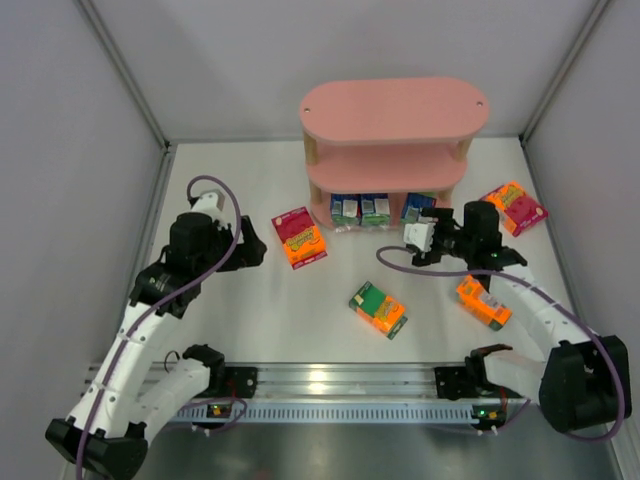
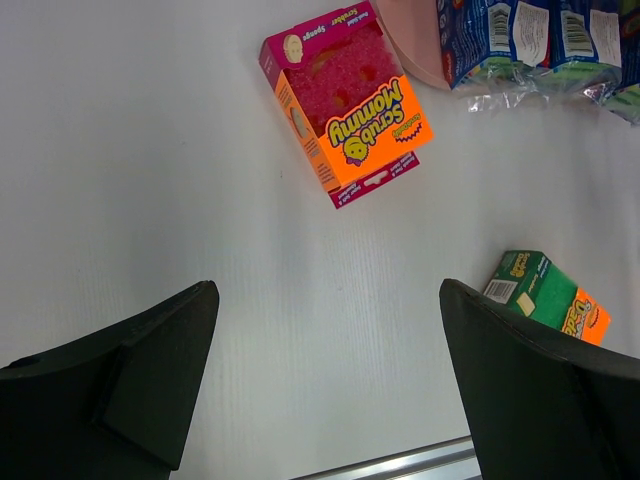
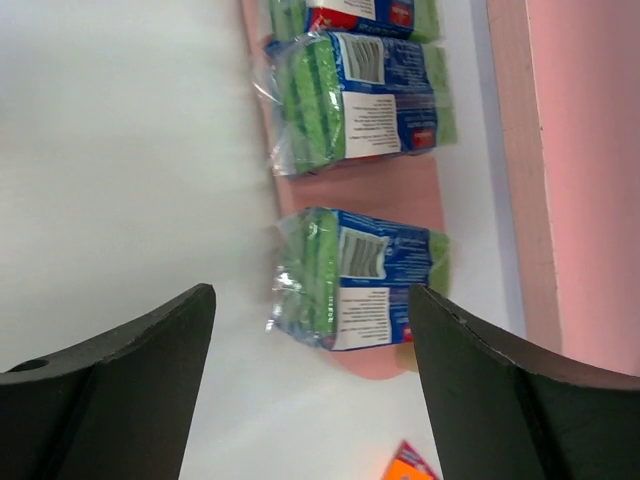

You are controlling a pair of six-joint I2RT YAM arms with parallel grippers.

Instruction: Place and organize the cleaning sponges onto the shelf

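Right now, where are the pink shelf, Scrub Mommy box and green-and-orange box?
pink shelf [image 1: 395, 108], top view, top board.
Scrub Mommy box [image 2: 350, 105], left wrist view, front face.
green-and-orange box [image 1: 378, 308], top view, upper face.

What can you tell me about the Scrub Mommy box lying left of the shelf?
The Scrub Mommy box is a small cardboard pack with an orange front, yellow lettering, magenta edges and a cut-out window showing a pink pitted sponge. It lies flat, face up and skewed, on the white table, close to the bottom board of the pink shelf; whether they touch is unclear. The open left gripper is short of it.
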